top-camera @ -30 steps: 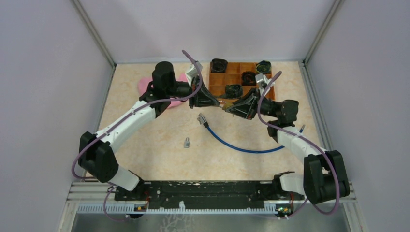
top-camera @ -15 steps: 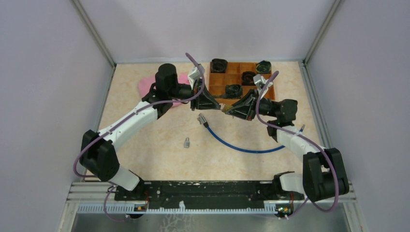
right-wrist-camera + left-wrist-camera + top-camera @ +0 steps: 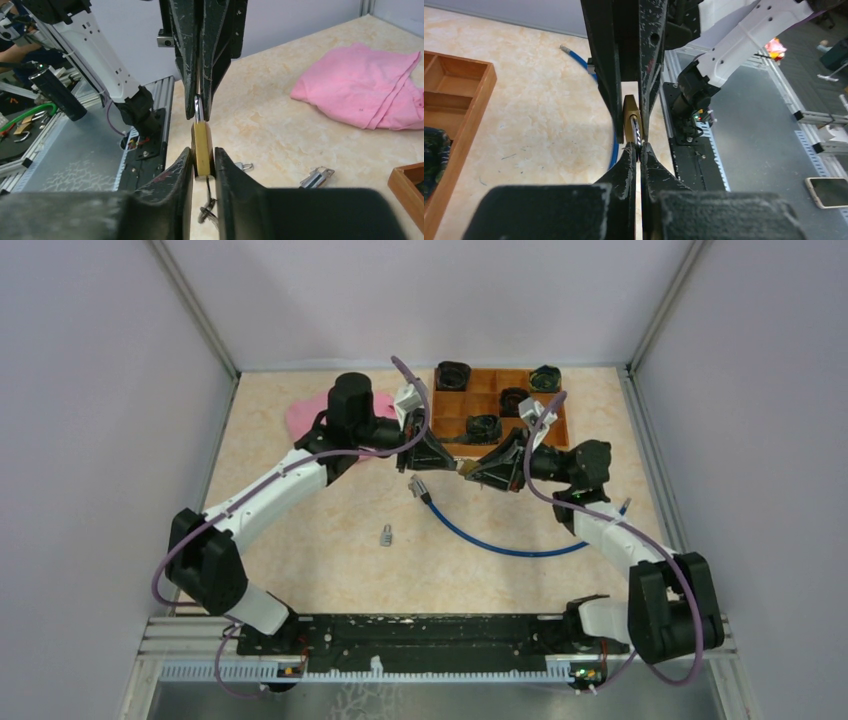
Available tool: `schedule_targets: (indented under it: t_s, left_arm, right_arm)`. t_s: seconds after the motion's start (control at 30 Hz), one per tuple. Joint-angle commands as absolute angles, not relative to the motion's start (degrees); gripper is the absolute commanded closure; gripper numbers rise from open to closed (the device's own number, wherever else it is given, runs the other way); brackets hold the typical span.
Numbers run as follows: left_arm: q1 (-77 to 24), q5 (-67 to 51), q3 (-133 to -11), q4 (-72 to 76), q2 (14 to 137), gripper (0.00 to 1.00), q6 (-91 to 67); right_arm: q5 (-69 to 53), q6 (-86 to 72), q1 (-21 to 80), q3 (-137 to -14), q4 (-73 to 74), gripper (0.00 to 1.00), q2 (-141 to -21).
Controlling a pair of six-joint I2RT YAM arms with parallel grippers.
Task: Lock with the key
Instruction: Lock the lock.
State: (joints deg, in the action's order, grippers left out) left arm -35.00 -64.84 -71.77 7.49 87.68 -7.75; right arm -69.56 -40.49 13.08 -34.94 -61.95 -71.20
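A brass padlock (image 3: 202,146) is held above the table where my two grippers meet (image 3: 463,466). My right gripper (image 3: 203,156) is opening around its brass body. The silver shackle (image 3: 198,109) points away into my left gripper (image 3: 638,149), which is shut on the shackle's tip (image 3: 636,132). In the left wrist view the brass body (image 3: 629,111) shows just beyond my fingertips, between the right gripper's fingers. The key (image 3: 206,187), seen edge-on and thin, sticks out of the padlock's underside between my right fingers, with a ring hanging from it.
A small silver padlock (image 3: 386,535) lies on the table nearer the arm bases. A blue cable (image 3: 500,543) curves across the middle, its connector (image 3: 418,486) just under the grippers. A pink cloth (image 3: 305,415) lies at the back left, a wooden compartment tray (image 3: 455,430) with black parts at the back.
The left arm has shifted a little to the right and the right wrist has leaned slightly left. The padlock has come down a little with both grippers, and the right one is opening around it.
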Motion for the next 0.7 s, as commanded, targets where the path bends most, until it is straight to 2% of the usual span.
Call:
schedule_targets:
  t_s: [0.0, 0.1, 0.17, 0.43, 0.67]
  left_arm:
    - [-40.4, -62.3, -74.8, -2.3, 88.2, 1.00, 2.4]
    - [-39.4, -61.0, -76.0, -6.3, 87.5, 1.00, 6.3]
    - [-38.8, -60.4, -76.4, -8.6, 86.8, 1.00, 8.5]
    - [-37.1, -58.9, -76.3, -14.7, 84.5, 1.00, 15.0]
    - [-36.4, -60.3, -75.2, -13.7, 82.7, 1.00, 14.6]
  right_arm:
    - [-65.9, -26.8, 15.6, -41.7, -46.9, 0.75, -68.8]
    - [-67.1, -16.4, 14.7, -45.4, -32.1, 0.55, -68.0]
    - [-67.3, -9.6, 14.3, -47.6, -22.4, 0.50, -67.3]
    - [-67.9, 12.5, 14.1, -53.7, 5.4, 0.46, -65.1]
    - [-67.3, 21.2, 14.1, -52.8, 14.4, 0.44, -64.8]
